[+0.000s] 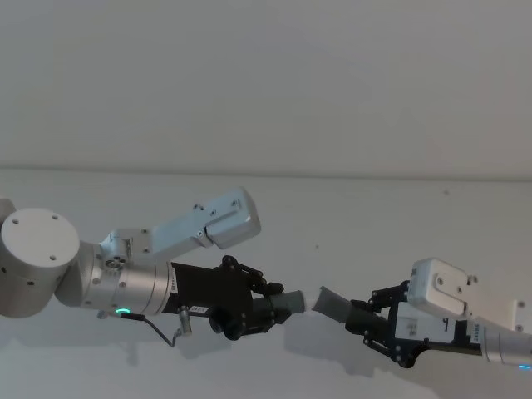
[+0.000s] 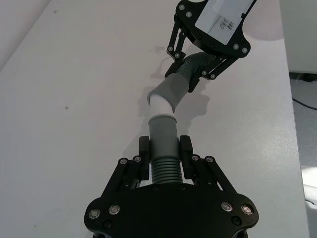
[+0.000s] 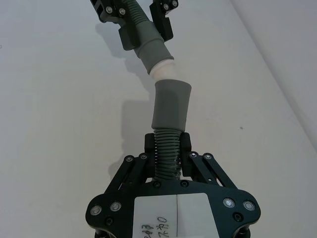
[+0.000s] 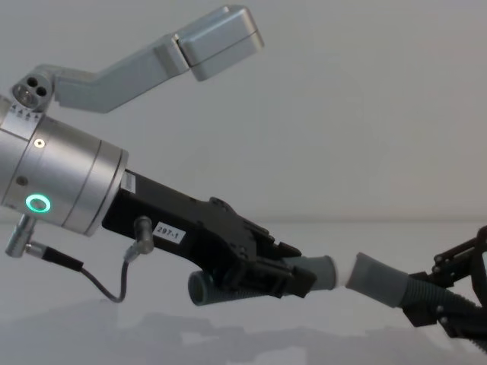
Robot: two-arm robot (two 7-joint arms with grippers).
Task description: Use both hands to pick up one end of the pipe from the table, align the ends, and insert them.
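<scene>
— How far along are the pipe pieces?
— The white-tipped collar and socket mouth meet lower centre, above the bench, unseated. The left end effector and right end effector each clamp a piece; insertion remains.

The white table lies bare around and beyond both arms, so there is open room on every side. The only things in each other's way are the left gripper and right gripper, each clamped on a pipe piece and facing the other; the white tip and socket mouth nearly meet between them.
</scene>
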